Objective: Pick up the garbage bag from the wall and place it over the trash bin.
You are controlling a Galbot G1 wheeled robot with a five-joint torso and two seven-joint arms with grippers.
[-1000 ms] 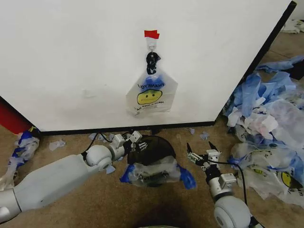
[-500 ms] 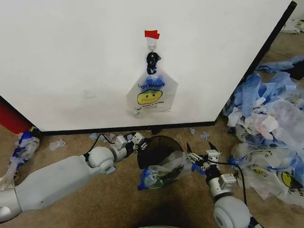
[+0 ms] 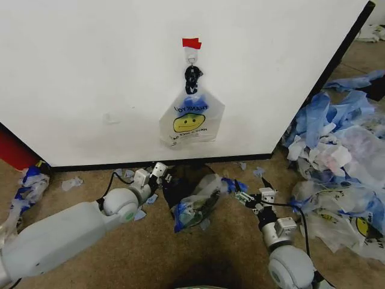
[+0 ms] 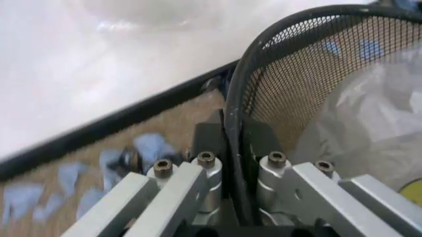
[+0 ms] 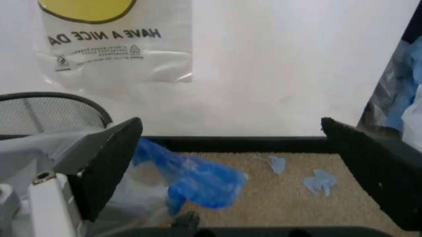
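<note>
The bin (image 3: 180,191) is being tilted: a second ago it was on the floor below the wall (image 3: 90,78) with a bag across its mouth, and now the left claw holds it tipped toward the right, its mouth facing the right claw (image 3: 248,197), with that used bag (image 3: 198,201) spilling out onto the carpet. To my eye this is the old liner being cleared, so the real job is barely begun. The fresh bag (image 3: 191,120) with the yellow smiley face hangs untouched from the hook under the red tape (image 3: 192,43), high on the wall and directly above the bin. The left claw (image 3: 157,173) is clamped on the bin's wire rim, one finger outside the mesh and one inside, as the left wrist view shows plainly. The right claw sits low at the bin's right, its fingers spread wide; a blue handle (image 5: 188,177) of the old bag lies between them, but nothing is gripped.
</note>
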